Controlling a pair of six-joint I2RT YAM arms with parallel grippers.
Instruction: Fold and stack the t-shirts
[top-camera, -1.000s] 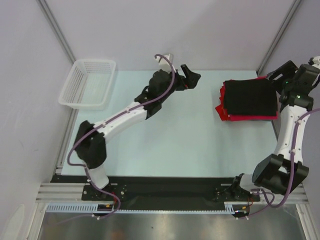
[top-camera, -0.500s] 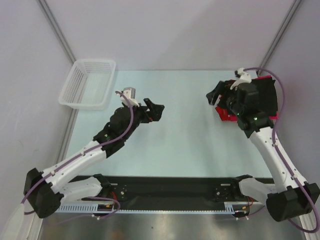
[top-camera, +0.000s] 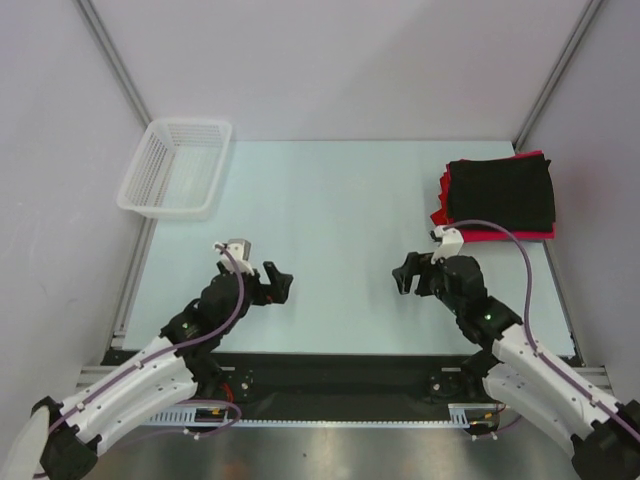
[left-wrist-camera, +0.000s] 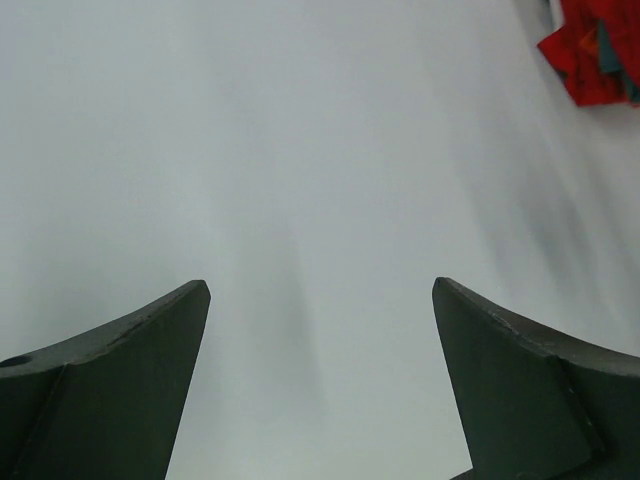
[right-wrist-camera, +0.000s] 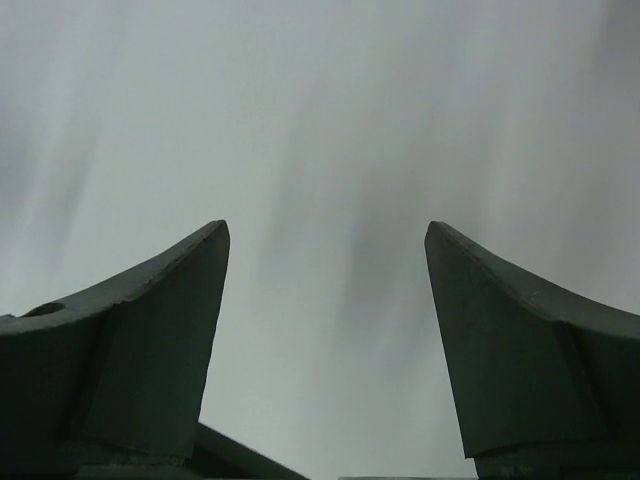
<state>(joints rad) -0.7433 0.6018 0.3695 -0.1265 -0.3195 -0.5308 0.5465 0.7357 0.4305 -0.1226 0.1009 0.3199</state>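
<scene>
Two arms retracted, left gripper (top-camera: 280, 284) and right gripper (top-camera: 402, 273) off t-shirts (top-camera: 500, 195)

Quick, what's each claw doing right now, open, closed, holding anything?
Left claw: open, holding nothing.
Right claw: open, holding nothing.

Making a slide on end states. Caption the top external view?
Open and empty, left gripper and right gripper hover; folded t-shirts stacked far right, black on top; white mesh basket far left.
</scene>
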